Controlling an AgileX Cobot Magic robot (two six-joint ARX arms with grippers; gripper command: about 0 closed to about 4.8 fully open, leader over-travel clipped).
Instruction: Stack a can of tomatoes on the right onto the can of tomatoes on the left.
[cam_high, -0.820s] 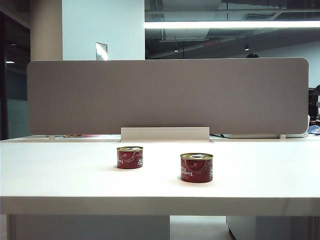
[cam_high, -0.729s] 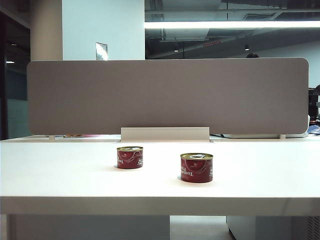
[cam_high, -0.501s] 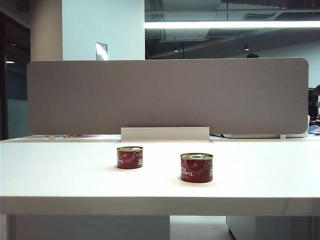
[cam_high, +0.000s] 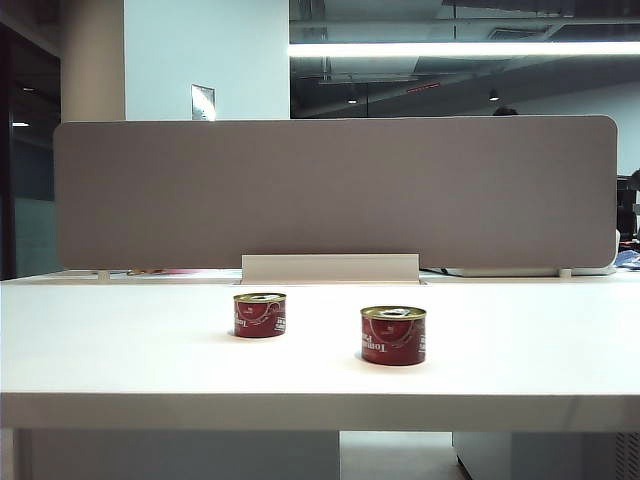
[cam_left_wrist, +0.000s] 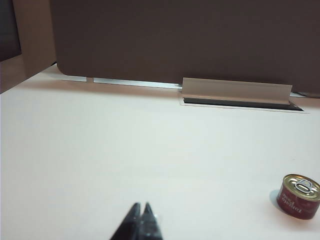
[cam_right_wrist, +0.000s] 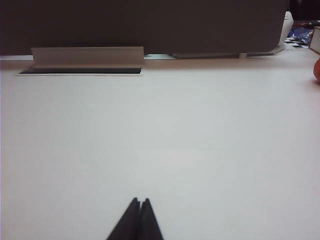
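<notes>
Two cans on the white table (cam_high: 120, 340), counted: one left, one right. Both stand upright, axis vertical, gold pull-tab lids facing up, red labels around the sides.

Left can (cam_high: 260, 314): sits farther back on the table, nearer the grey divider panel (cam_high: 335, 190), just left of the table's middle. Its label text is too small to read. My left wrist view also catches one can, at the edge of that picture, upright with the ring-pull on top; I take it for this one, though I cannot be sure.

Right can (cam_high: 393, 335): sits closer to the front edge, right of the middle, well apart from the left can. White lettering on its label appears upside down.

One pale cable-tray flap (cam_high: 330, 268) stands raised at the foot of the panel, behind and between the two cans.

My left gripper (cam_left_wrist: 140, 214): fingertips pressed together, nothing between them, hovering over bare table, well apart from the can in that view.

My right gripper (cam_right_wrist: 139, 206): fingertips likewise closed to a point, holding nothing, over bare table; no can shows in that view.

Neither of my arms appears in the exterior view.
</notes>
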